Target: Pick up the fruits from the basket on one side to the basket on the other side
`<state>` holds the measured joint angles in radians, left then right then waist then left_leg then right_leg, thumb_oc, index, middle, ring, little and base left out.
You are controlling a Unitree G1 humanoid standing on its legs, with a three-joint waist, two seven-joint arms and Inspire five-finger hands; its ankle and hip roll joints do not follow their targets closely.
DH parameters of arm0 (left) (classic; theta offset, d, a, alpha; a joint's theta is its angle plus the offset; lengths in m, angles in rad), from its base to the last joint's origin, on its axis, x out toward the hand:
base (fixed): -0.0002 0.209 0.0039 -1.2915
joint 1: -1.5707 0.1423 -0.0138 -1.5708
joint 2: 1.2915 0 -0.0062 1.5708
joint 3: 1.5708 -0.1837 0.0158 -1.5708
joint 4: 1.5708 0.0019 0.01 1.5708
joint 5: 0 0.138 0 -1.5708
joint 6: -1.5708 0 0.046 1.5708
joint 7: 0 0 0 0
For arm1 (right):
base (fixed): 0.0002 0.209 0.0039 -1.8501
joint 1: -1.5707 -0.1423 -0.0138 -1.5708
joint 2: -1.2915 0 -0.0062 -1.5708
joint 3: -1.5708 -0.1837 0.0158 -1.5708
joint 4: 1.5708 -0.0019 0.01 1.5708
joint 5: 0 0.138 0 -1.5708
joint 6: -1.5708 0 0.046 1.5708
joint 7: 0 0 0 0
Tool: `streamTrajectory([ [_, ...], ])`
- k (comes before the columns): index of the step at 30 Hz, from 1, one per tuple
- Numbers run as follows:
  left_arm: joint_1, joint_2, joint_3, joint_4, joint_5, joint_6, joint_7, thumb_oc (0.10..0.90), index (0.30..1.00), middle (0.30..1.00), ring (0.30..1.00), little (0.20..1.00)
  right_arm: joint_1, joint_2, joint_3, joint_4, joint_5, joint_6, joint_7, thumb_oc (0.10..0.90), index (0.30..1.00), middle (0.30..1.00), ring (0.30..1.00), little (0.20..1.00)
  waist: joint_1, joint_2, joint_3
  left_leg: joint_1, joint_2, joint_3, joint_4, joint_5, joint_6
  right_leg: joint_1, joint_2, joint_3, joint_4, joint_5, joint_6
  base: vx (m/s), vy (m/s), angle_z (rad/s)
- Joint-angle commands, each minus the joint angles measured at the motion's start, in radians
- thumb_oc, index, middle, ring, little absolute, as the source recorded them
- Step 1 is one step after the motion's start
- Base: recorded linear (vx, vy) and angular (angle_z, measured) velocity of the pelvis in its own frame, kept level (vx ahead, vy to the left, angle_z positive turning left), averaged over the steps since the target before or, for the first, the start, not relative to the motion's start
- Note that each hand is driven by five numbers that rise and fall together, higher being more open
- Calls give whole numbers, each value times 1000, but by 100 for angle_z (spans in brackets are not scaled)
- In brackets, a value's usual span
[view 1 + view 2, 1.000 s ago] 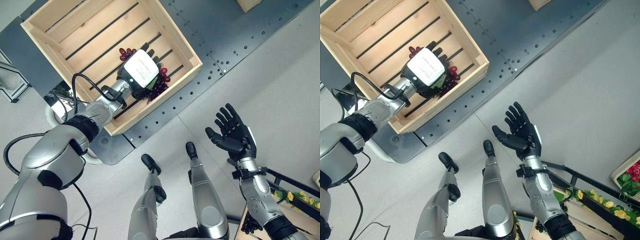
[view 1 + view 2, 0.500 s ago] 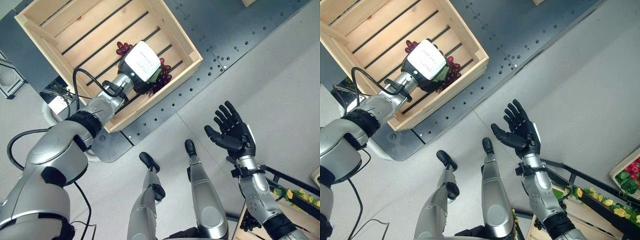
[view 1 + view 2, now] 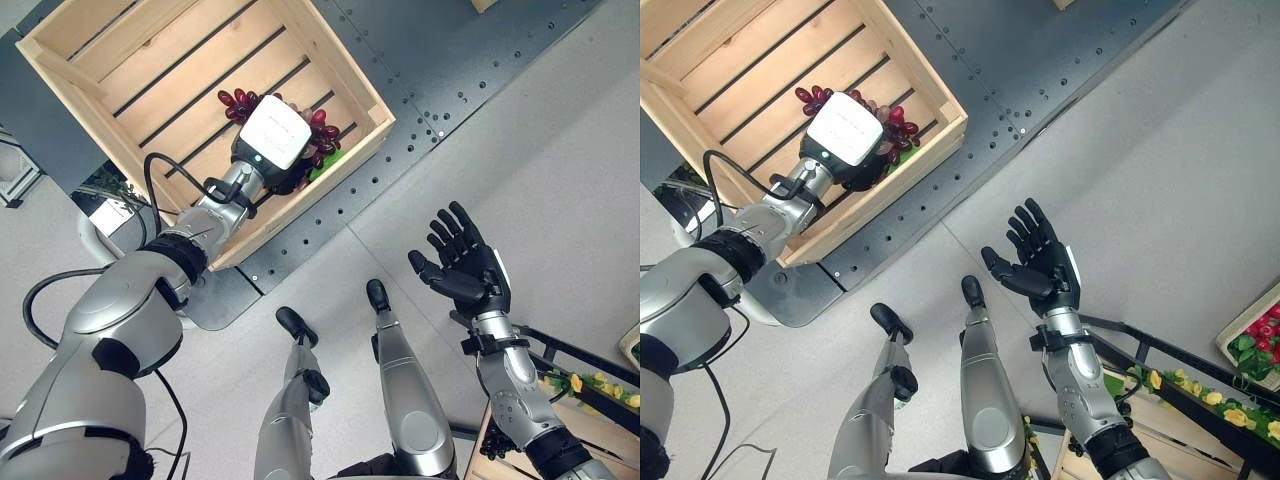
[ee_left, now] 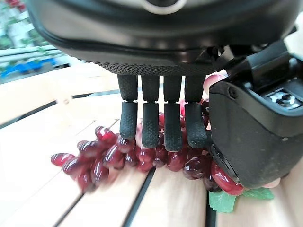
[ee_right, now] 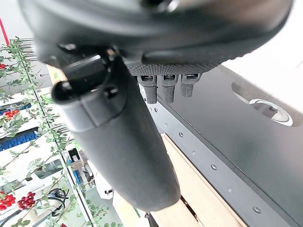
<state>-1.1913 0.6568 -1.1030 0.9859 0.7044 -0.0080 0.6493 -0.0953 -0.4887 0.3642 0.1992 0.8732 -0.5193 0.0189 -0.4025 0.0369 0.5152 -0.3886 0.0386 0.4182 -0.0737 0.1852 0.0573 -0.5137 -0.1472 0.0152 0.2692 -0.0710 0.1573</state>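
My left hand [image 3: 272, 140] is inside the wooden crate [image 3: 95, 60], near its front wall and corner, with bare slats open behind it. Its fingers [image 4: 149, 124] curl down onto the red grapes [image 4: 99, 158] lying on the slats, thumb beside the bunch. My right hand [image 3: 463, 264] hangs open, palm facing inward, over the floor [image 3: 560, 170], well apart from the crate.

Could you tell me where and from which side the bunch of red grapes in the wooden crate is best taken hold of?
Probably from above, around the thick middle of the grape bunch. It lies flat on the slats of the crate, near a wall, so a side approach looks cramped. The left hand is already over it, fingers on the grapes.
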Motion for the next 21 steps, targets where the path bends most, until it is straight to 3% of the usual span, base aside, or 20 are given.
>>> streamTrajectory([
  [1, -50, -40, 155, -16, -91, -83, 181, 400, 300, 300, 300, 300, 20, -8, -62, -101, 12, -132, 8, 800, 900, 900, 900, 900, -21, -24, 5, 114, 133, 8, 117, -104, -167, 47, 80, -24, -138, 144, -76, 0, 0, 0],
  [8, 58, -19, 284, -94, -128, -128, 342, 400, 300, 300, 300, 300, 55, -2, -68, -136, 12, -144, -3, 800, 900, 900, 900, 900, 6, -20, 5, 154, 129, -11, 88, -102, -164, 89, 86, -33, -150, 137, -78, -23, -19, 2],
  [21, 151, 0, 355, -162, -154, -115, 374, 400, 300, 300, 300, 300, 77, -5, -77, -161, 10, -130, -1, 800, 900, 900, 900, 900, 21, -11, 4, 180, 123, -23, 65, -95, -161, 114, 86, -43, -159, 131, -80, -8, -1, 3],
])
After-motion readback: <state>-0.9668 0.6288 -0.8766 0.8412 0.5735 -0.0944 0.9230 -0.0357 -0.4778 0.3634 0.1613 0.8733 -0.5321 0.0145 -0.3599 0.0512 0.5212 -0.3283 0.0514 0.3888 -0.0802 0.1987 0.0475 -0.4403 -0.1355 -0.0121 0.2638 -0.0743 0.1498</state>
